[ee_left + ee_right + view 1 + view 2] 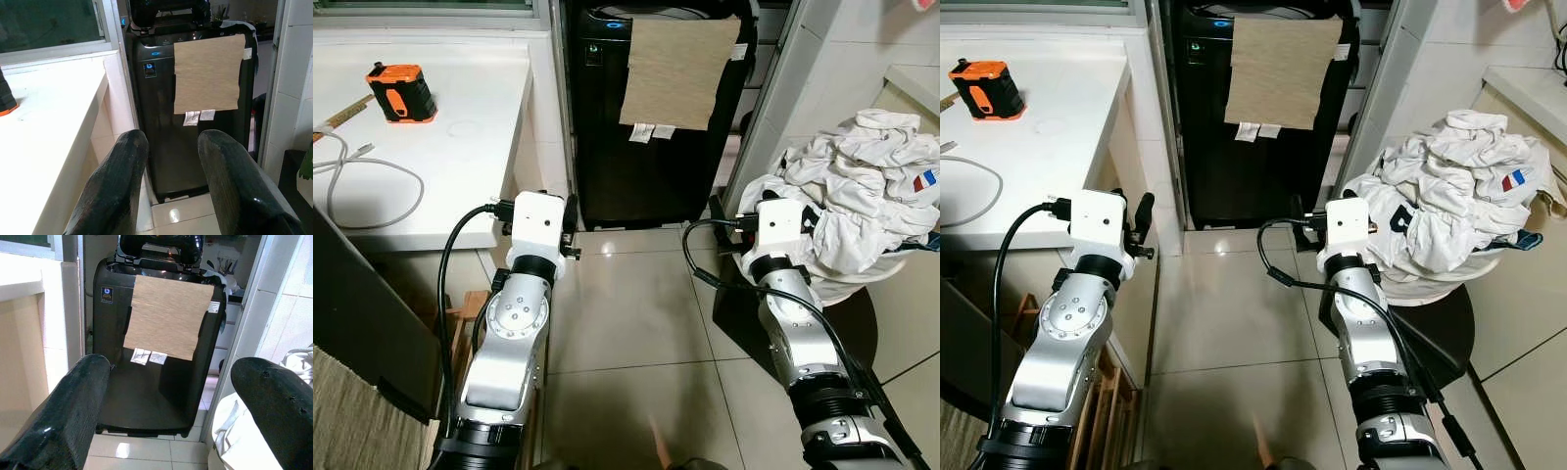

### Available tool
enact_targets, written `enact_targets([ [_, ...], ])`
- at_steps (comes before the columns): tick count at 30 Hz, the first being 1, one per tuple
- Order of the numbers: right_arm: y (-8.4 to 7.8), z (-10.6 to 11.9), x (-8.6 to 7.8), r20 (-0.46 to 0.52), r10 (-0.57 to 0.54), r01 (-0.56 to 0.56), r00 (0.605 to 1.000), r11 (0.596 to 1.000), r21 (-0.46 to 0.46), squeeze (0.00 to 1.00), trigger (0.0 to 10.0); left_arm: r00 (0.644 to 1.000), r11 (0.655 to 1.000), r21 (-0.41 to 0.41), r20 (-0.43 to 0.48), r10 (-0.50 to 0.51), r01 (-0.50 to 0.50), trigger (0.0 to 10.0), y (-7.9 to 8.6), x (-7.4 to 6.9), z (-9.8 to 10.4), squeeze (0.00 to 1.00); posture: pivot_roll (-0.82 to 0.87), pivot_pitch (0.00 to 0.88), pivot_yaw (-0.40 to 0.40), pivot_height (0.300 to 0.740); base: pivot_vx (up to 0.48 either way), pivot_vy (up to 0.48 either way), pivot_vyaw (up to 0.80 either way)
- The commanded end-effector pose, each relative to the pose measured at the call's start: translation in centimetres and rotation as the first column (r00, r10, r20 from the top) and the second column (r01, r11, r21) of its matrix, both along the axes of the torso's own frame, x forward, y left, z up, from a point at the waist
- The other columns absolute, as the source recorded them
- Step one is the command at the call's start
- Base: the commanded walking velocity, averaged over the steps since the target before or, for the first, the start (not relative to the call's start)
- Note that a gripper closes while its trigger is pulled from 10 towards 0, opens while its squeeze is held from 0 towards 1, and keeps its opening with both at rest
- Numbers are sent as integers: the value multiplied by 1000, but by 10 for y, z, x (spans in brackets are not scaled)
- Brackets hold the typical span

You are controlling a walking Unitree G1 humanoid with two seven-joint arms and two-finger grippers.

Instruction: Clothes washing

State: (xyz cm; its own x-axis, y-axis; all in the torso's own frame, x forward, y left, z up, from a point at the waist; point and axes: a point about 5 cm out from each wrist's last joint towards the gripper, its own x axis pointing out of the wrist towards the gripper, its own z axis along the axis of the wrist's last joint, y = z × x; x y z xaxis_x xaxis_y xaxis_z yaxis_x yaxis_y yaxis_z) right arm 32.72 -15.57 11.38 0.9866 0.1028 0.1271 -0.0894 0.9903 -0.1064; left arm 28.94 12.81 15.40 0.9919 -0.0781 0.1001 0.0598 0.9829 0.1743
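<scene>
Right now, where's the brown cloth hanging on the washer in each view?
Left eye view: brown cloth at top centre, draped down the black washing machine front.
Right eye view: top centre, slightly right of the middle.
Left wrist view: upper right of centre, beyond the finger.
Right wrist view: centre.
Shared landmark: two white care tags at the cloth's lower edge.

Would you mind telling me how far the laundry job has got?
Barely begun. The washing machine stands ahead, the white clothes all heaped in their basket. Both the left end effector and right end effector are open and hold nothing. Grasping clothes and loading remain.
</scene>
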Motion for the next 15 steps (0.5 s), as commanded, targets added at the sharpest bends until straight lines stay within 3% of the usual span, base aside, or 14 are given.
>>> enact_targets([
  [1, 8, -52, -15, -248, 64, -4, 967, 972, 235, 0, 10000, 929, 984, -153, -345, -138, 89, 10000, -10, -1, -80, 0, -133, 0, 64, 726, 0, 0, 0],
  [3, 10, -52, -15, -250, 74, -16, 965, 974, 228, 0, 10000, 928, 984, -173, -357, -110, 50, 10000, -7, 0, -82, 0, -136, 0, 60, 726, 0, 0, 0],
  [4, -13, -47, -18, -222, 29, 20, 975, 976, 217, 0, 10000, 953, 979, -202, -299, -41, -21, 10000, 12, 0, -80, 0, -166, 0, -15, 726, 0, 0, 0],
  [7, -23, -45, -20, -210, 7, 42, 978, 973, 227, 0, 10000, 959, 980, -192, -283, -5, -51, 10000, 24, -2, -83, 0, -167, 0, -15, 726, 0, 0, 0],
  [12, -23, -49, -24, -214, 13, 36, 977, 974, 224, 0, 10000, 960, 980, -200, -276, -51, -5, 10000, 26, -10, -83, 0, -168, 0, 1, 726, 0, 0, 0],
  [15, -23, -53, -26, -223, 21, 32, 975, 972, 231, 0, 10000, 964, 978, -202, -248, -97, 46, 10000, 21, -8, -79, 0, -165, 0, 3, 726, 0, 0, 0],
])
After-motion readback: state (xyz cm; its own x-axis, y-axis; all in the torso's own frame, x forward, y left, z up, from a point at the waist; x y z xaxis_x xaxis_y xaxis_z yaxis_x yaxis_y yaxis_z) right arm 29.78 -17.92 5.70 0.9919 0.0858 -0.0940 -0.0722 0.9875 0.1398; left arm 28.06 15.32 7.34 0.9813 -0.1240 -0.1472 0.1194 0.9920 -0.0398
